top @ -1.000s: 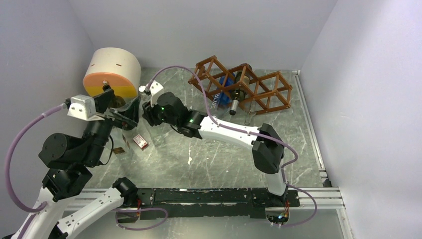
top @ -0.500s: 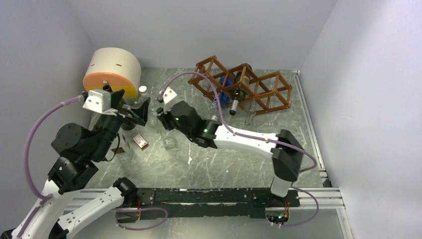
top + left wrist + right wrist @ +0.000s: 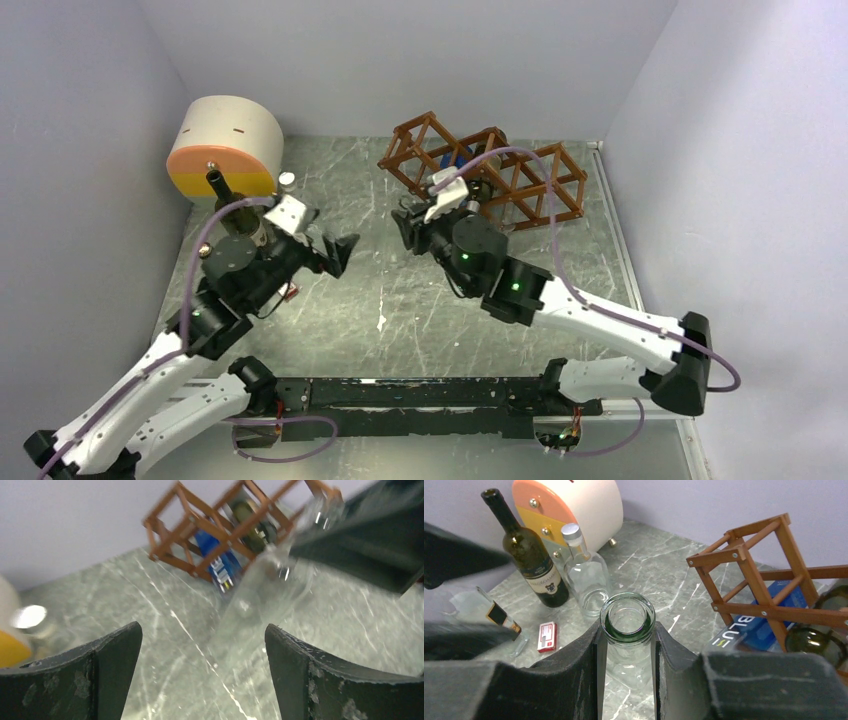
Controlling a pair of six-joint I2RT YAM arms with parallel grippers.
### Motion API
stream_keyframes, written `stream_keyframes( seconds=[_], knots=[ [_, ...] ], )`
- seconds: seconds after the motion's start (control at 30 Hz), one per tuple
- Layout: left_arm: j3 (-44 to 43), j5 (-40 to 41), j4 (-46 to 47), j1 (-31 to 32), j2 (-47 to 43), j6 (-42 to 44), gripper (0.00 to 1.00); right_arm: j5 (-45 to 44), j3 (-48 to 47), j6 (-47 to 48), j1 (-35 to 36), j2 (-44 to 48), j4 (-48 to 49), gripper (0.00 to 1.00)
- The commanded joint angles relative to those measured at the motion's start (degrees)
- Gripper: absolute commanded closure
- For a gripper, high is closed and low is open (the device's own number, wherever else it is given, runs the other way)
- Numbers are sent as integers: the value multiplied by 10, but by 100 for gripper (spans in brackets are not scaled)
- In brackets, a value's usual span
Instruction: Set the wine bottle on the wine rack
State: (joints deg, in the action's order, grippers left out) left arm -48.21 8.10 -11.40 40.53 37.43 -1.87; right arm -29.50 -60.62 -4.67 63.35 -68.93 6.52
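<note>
The right tool (image 3: 627,630) pinched the bottle (image 3: 628,645) by its neck, body pointing away from the wrist, with the rack (image 3: 751,577) near, beyond and to its right, nearer this arm than the left tool (image 3: 202,630), which stood spread and empty.

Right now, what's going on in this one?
The right arm's fingers are shut on the open neck of a clear glass bottle, holding it in front of the reddish-brown wooden lattice wine rack, not yet in a cell. The rack already holds a blue bottle and a dark green bottle. The left arm's fingers are open and empty above the grey marbled table.
</note>
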Motion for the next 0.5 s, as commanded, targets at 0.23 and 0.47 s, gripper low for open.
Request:
stream_keyframes(
  seconds=[0.23, 0.47],
  knots=[
    [165, -298, 199, -2, 54, 20, 4, 63, -20, -23, -1, 131, -66, 100],
    [187, -358, 272, -2, 83, 9, 4, 111, -19, -15, -1, 166, -71, 100]
  ],
)
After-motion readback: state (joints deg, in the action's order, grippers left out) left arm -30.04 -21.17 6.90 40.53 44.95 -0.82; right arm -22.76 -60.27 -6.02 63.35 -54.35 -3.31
